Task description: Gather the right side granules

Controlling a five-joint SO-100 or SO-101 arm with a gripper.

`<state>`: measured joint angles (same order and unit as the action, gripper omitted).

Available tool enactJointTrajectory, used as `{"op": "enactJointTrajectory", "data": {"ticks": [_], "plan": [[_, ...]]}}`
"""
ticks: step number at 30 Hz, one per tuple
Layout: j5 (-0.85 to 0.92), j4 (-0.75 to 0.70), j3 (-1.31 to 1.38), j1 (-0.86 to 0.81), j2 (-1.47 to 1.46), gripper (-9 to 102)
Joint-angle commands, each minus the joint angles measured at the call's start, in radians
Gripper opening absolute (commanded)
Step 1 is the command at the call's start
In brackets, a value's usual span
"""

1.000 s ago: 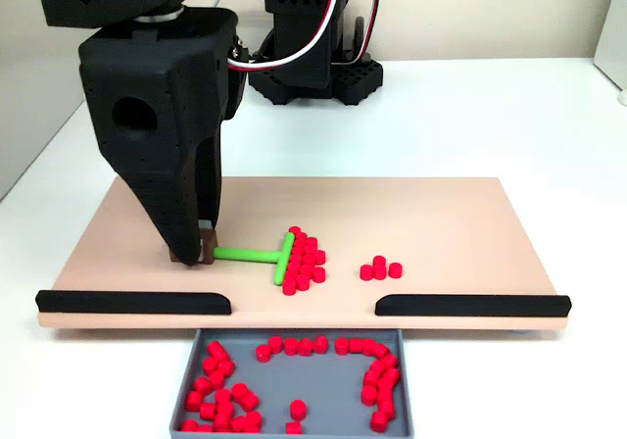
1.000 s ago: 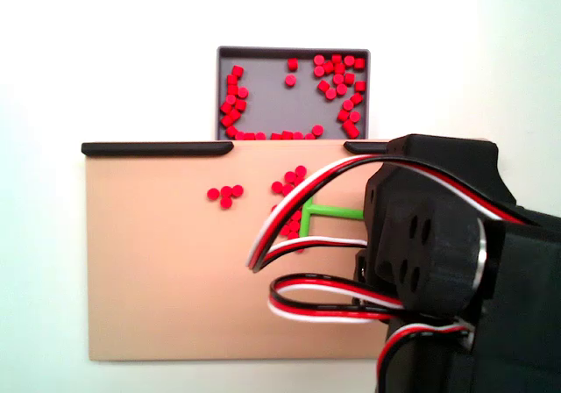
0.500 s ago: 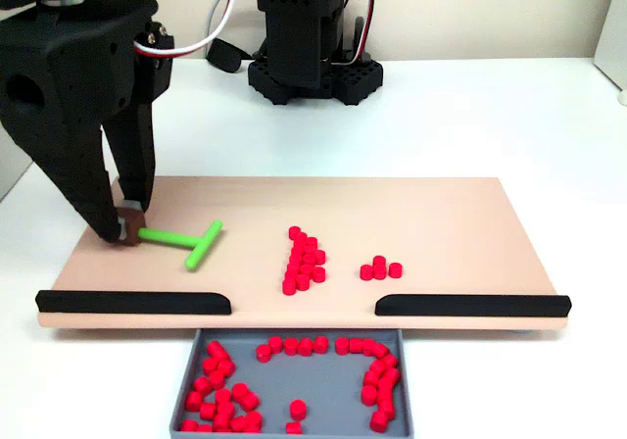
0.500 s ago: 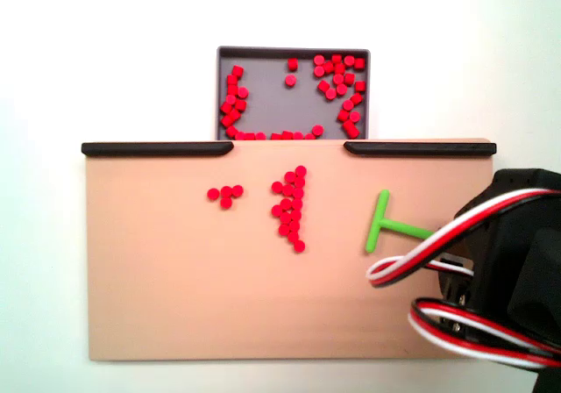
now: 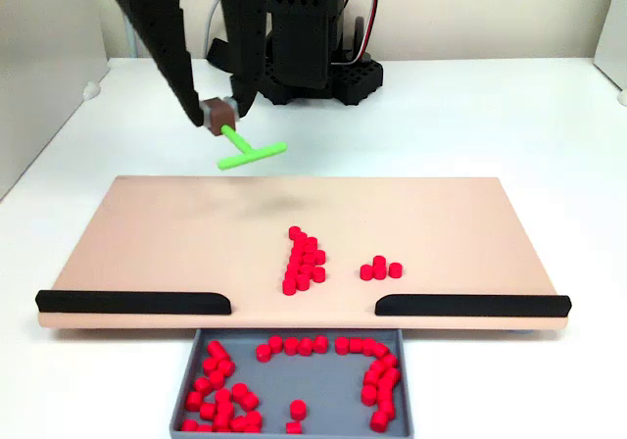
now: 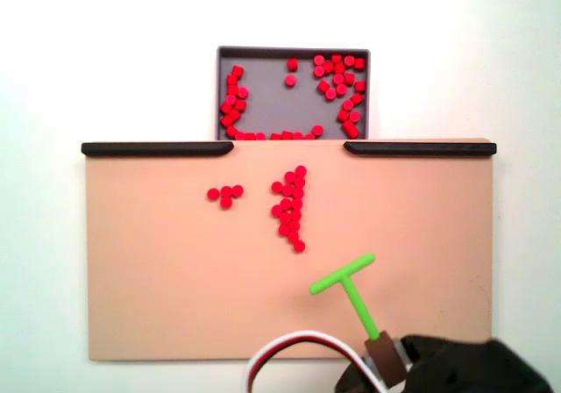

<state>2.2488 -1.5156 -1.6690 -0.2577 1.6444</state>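
Observation:
The right side granules [image 5: 304,261] [image 6: 290,209], a tight elongated cluster of tiny red pellets, lie mid-board on the tan board [image 5: 470,223] [image 6: 158,270]. My gripper [image 5: 220,116] [image 6: 386,360] is shut on the stem end of the green T-shaped tool [image 5: 250,152] [image 6: 346,283]. The tool hangs in the air over the board's far edge, its crossbar pointing toward the cluster and well clear of it. A separate small group of red pellets [image 5: 380,268] [image 6: 225,195] sits beside the cluster.
Two black rails [image 5: 132,302] [image 5: 470,306] line the board's near edge with a gap between them. Below the gap a grey tray [image 5: 313,380] [image 6: 272,95] holds several red pellets. The arm's black base [image 5: 309,57] stands behind the board.
The tool was pulled off the cluster toward the board's left end in the front fixed view. It has since been lifted and carried back over the far edge. The pellets stayed put.

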Motion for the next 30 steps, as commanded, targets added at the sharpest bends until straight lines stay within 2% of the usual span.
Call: {"op": "enactJointTrajectory", "data": {"ticks": [1,5,10,19,30], "plan": [[-0.313,-0.002,-0.081,0.074,0.167,0],[-0.577,-0.005,-0.155,0.156,0.273,0],[-0.746,-0.005,-0.204,0.229,0.324,0],[-0.808,-0.006,-0.209,0.241,0.291,0],[-0.747,0.005,-0.193,0.235,0.198,0]]}}
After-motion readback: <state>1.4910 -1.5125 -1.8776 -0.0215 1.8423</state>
